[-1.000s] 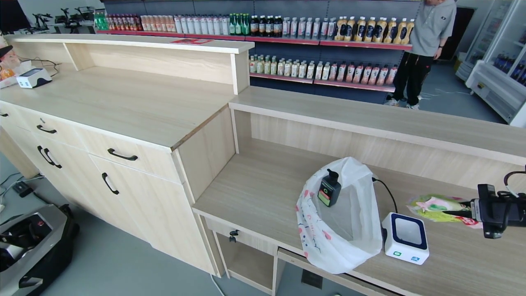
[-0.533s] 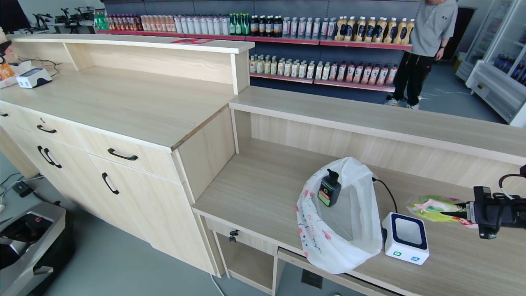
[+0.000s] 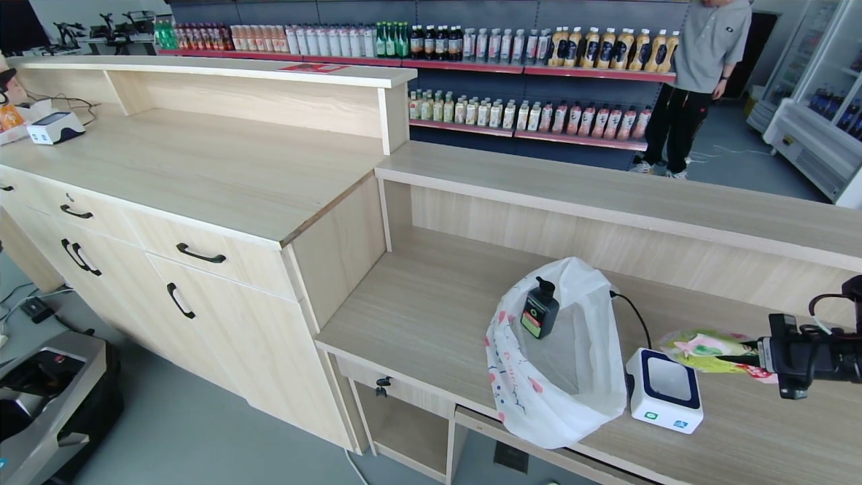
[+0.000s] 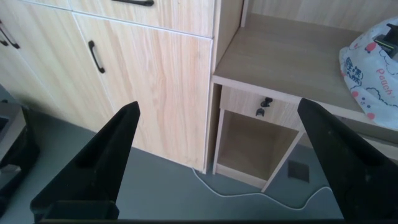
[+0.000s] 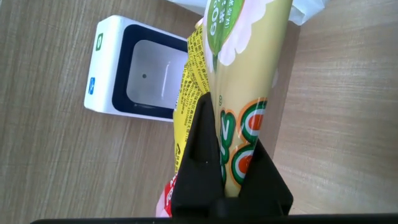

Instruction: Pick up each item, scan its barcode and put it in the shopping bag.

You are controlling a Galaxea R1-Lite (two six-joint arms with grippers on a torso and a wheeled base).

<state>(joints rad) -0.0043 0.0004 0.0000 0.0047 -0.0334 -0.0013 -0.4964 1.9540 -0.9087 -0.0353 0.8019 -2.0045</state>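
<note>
Head view: scan step, by the looks. Right gripper clamped on snack packet, just beside the scanner, shopping bag past that. Left wrist: left gripper spread wide, holding nothing. Right wrist: probably needs the barcode turned toward the scanner window next.

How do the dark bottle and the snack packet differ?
The dark bottle stands upright inside the shopping bag; the snack packet is outside it, clamped in the right gripper beside the scanner. The bottle is dark, with a pump top; the packet is bright green-yellow.
</note>
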